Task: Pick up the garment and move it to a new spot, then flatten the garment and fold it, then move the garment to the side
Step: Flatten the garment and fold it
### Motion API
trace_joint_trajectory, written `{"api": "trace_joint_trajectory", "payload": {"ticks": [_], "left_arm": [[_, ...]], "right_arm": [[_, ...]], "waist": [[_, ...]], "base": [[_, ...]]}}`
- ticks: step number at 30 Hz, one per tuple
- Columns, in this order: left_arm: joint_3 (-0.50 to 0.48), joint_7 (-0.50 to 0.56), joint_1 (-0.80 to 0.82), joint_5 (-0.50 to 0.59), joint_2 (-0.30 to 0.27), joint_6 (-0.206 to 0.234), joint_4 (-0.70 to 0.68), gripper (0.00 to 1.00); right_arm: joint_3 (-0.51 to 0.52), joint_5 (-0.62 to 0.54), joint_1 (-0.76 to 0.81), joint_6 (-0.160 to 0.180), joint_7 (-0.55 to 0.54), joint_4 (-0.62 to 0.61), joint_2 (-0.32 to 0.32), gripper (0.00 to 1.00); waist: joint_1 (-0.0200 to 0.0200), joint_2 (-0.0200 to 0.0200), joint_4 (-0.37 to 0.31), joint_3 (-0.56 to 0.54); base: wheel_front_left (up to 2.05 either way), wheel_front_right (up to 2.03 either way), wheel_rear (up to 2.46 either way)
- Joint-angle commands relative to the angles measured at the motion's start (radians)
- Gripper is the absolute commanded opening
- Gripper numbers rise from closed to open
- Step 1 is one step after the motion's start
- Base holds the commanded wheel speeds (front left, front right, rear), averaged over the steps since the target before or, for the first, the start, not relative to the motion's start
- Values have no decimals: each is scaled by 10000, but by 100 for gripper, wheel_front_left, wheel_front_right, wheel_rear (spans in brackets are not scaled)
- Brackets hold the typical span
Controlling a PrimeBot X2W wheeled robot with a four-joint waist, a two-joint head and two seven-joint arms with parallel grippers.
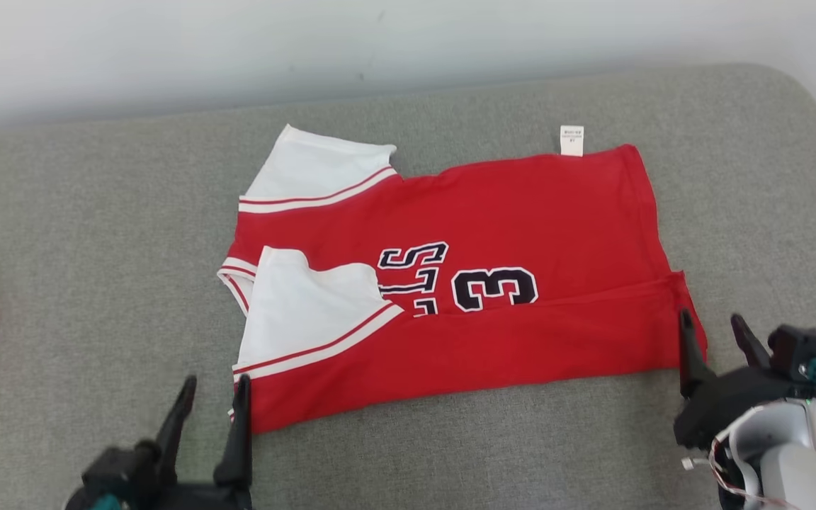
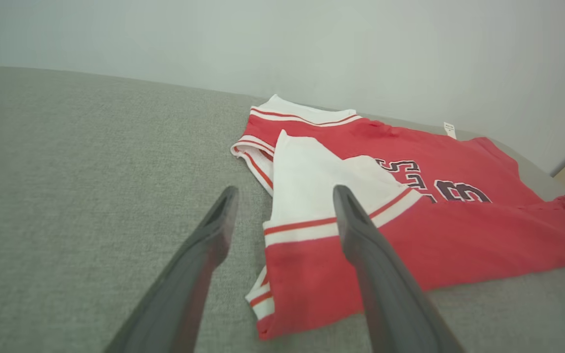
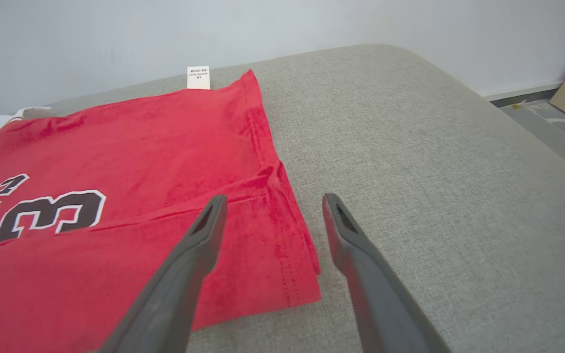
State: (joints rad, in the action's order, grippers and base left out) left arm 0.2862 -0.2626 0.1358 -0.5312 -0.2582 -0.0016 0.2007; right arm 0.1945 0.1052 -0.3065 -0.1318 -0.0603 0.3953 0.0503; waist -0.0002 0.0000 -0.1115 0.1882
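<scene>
Red garment [image 1: 507,212], between left pincer [image 1: 215,386], right pincer [image 1: 710,319]

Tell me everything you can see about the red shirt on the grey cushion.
The red shirt looks like soft knit, with white sleeves striped red, a dark 3 and letters outlined white, and a white label at its far edge. It lies flat on the grey cushion, near edge folded over the print, one sleeve on top. The left gripper and right gripper stand open at its near corners, holding nothing.
</scene>
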Motion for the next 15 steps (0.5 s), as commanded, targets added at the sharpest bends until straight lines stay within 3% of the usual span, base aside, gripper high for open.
{"api": "trace_joint_trajectory", "payload": {"ticks": [1,6,15], "left_arm": [[-8,-29,-336,228,54,90,-107,100],[49,-29,-810,518,250,101,112,100],[458,346,-40,830,393,144,847,100]], "right_arm": [[80,-87,274,21,-95,-162,1,100],[289,-418,742,21,-569,-293,3,100],[870,-1041,-4,21,-1144,636,0,100]], "waist": [[2,0,64,-174],[2,0,123,-213],[2,0,218,51]], "base": [[0,0,0],[0,0,0],[0,0,0]]}}
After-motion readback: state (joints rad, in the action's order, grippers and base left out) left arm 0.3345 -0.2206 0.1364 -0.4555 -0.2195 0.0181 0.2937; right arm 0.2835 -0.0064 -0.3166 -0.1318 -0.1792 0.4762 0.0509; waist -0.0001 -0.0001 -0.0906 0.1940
